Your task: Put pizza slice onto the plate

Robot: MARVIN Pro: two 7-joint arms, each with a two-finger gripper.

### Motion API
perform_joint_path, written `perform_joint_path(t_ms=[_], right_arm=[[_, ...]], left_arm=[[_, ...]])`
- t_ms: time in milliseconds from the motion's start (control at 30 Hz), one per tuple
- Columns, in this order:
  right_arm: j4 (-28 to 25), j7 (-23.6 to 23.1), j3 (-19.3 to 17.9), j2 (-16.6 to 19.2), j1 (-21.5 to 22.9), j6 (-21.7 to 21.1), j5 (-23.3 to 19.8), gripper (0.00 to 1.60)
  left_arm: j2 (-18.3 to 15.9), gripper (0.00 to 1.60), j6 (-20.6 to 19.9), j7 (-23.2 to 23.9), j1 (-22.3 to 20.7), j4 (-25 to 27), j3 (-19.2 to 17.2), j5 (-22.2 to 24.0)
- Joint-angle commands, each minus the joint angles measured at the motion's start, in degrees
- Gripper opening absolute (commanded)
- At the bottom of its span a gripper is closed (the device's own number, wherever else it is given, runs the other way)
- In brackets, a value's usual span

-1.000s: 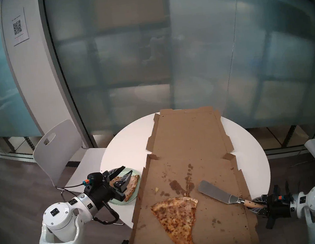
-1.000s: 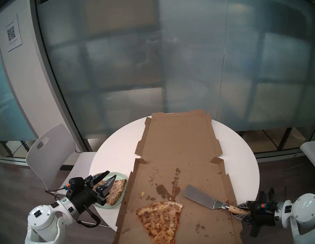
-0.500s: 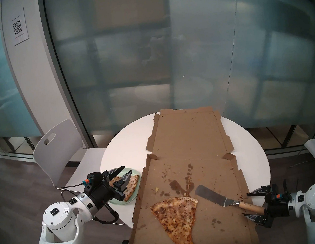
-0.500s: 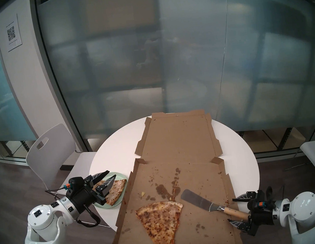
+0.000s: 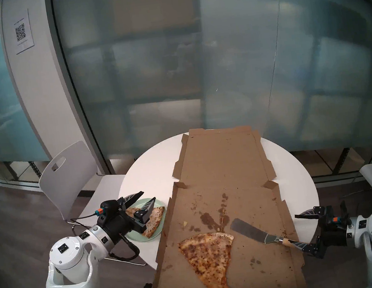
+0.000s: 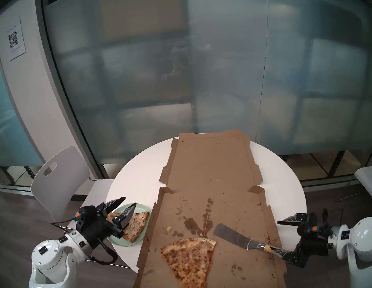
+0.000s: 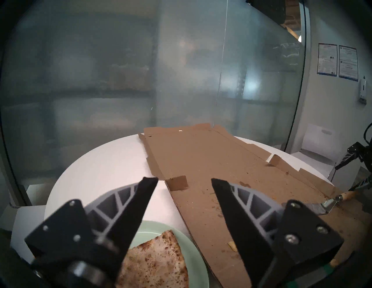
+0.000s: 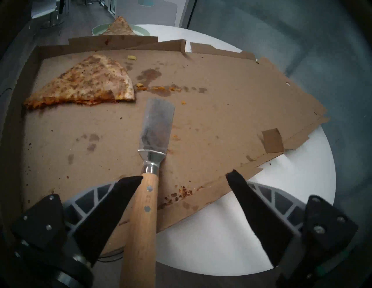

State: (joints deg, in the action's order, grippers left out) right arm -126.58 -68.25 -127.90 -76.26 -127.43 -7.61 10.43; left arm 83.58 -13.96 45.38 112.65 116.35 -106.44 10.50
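The left gripper (image 5: 147,195) is being held released above the plate (image 5: 138,237) at the table's (image 5: 150,166) left edge, where the pizza slice (image 5: 154,221) is lying. The right gripper (image 8: 184,176) is being held spread; the spatula (image 8: 156,128) is resting against one finger, on the pizza box (image 5: 220,159).

2 head views overhead, wrists low, close
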Motion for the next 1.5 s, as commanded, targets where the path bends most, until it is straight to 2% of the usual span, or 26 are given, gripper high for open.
perform_joint_path(t_ms=[0,400,600,667,833,1067,1467], right_arm=[[-2.32,1.26,-2.41,-3.97,3.21,-2.49,-6.46,1.6],[-1.74,5.06,-3.83,-10.22,5.79,-4.78,-13.61,1.6],[-1.3,8.21,-4.03,-14.14,6.84,-4.03,-15.84,1.6],[-1.16,8.92,-3.97,-15.16,6.95,-3.51,-16.37,1.6],[-0.67,11.35,-3.74,-17.8,7.74,-2.06,-17.31,1.6],[-0.38,12.27,-3.58,-18.31,8.27,-1.78,-17.62,1.6],[-0.77,10.89,-2.96,-16.64,7.77,-3.74,-17.34,1.6]], left_arm=[[1.66,1.34,-0.59,-0.4,0.29,3.21,0.13,1.39],[3.38,1.41,-1.33,-2.02,0.75,5.45,0.45,2.02],[5.02,1.49,-1.13,-3.63,0.98,6.6,1.16,2.21],[5.16,1.57,-1.32,-3.98,0.87,6.92,1.39,2.24],[5.48,1.56,-1.22,-5.04,0.87,7.74,1.8,2.12],[5.26,1.6,-1.42,-5.44,0.94,7.91,1.95,2.01],[4.94,1.6,-1.56,-5.62,1.09,7.72,1.99,2.18]])
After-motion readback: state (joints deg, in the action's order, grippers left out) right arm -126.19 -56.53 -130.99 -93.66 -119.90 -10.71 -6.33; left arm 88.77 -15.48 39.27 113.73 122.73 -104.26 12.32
